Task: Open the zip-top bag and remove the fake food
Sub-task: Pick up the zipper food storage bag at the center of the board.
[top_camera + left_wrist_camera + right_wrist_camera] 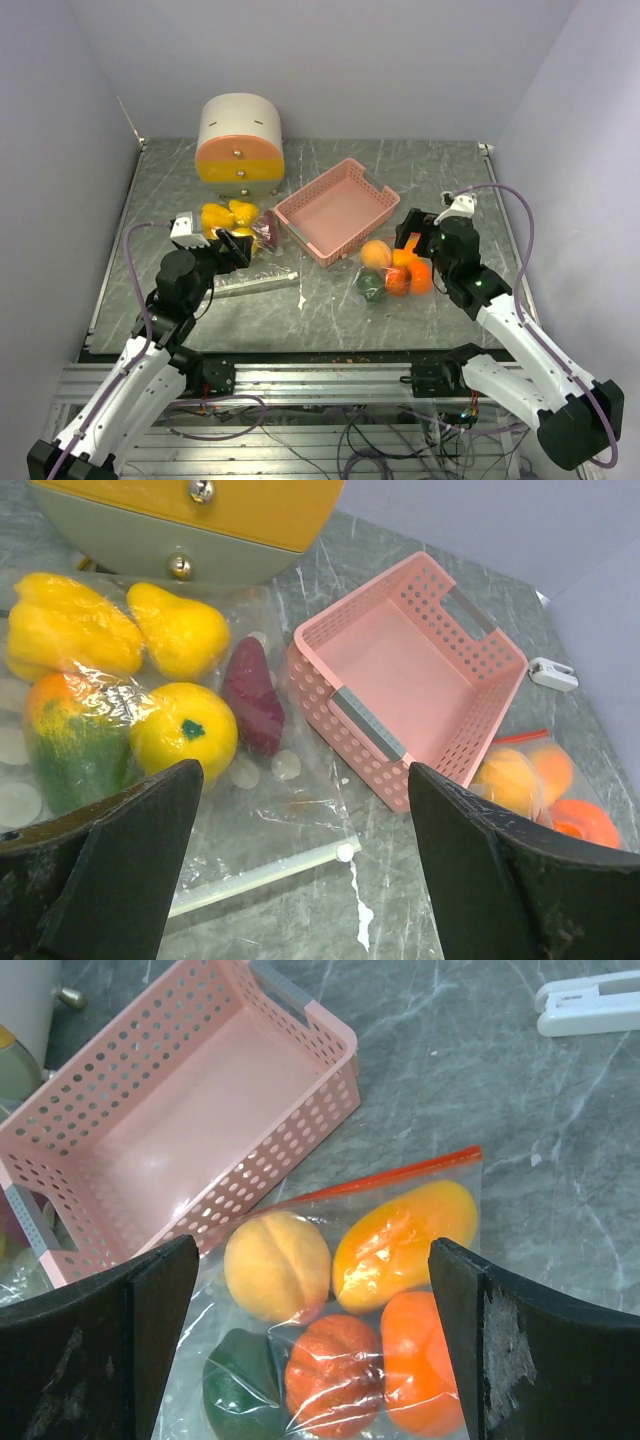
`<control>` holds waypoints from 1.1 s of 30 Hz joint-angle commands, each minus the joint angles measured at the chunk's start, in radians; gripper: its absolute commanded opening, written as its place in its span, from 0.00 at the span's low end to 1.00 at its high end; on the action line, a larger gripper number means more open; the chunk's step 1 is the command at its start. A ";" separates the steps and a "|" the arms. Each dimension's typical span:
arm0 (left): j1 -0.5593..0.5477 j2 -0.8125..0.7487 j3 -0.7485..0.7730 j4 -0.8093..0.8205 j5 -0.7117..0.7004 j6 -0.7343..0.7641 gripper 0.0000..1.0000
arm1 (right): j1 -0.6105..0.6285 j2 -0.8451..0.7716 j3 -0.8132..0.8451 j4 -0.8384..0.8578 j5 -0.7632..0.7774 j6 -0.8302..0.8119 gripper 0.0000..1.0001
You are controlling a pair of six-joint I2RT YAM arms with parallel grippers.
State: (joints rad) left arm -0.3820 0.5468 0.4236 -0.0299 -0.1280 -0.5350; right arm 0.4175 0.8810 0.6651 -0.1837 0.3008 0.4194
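**Two zipped bags, two open pincers: where I reckon this goes sideways**

Setup on the grey worktop [340, 310]: a round drawer box [240, 145] at the back, a pink basket [312, 185] in the middle, and a zip-top bag either side of it. Both bags look zipped as far as I can tell, so all the fake food is inside them.

The left pincer [303, 772] hangs over the left bag [285, 825], jaws spread wide, gripping nothing. Same story for the right pincer [312, 1245] over the right bag [400, 1188].

My worries, biggest first:

- Nothing pins either bag down. If one pincer tugs a lip while the other isn't holding, I'd expect the whole bag to slide or lift instead of opening.
- The film is thin and shiny. Pinch both layers together and the zip just stays shut.
- Both bags lie just beside the basket, so a finger coming in low could nudge its wall.
- The pieces are round and glossy. The peach [277, 1265], the orange [420, 1360] or the yellow fruit [185, 730] could get squeezed through the plastic by mistake, or roll away once out. The purple piece [250, 695] lies right by the basket.
- The zips lie flat on the worktop: the orange strip [400, 1173] and the white strip [260, 870] give very little to grab, so a finger may just skid over them.
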 commanded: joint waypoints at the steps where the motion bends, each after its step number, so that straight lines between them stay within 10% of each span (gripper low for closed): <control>1: 0.006 -0.004 0.025 -0.007 -0.025 0.011 0.95 | 0.001 -0.069 -0.033 0.054 0.042 -0.003 1.00; 13: 0.006 -0.061 0.007 -0.021 -0.049 0.004 0.95 | 0.003 0.032 0.061 -0.070 0.086 0.047 1.00; 19: 0.006 -0.234 -0.052 -0.055 -0.153 -0.029 0.95 | 0.004 -0.136 -0.075 0.178 -0.051 -0.055 1.00; 27: 0.006 -0.240 0.002 -0.157 -0.201 -0.016 0.95 | 0.098 0.165 0.093 0.131 -0.167 -0.103 1.00; 33: 0.006 -0.273 0.007 -0.208 -0.234 -0.026 0.95 | 0.378 0.411 0.227 0.124 0.050 -0.122 0.99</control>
State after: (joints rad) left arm -0.3820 0.2985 0.3862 -0.1860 -0.3172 -0.5556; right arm 0.6785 1.1805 0.7967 -0.0750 0.2382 0.3309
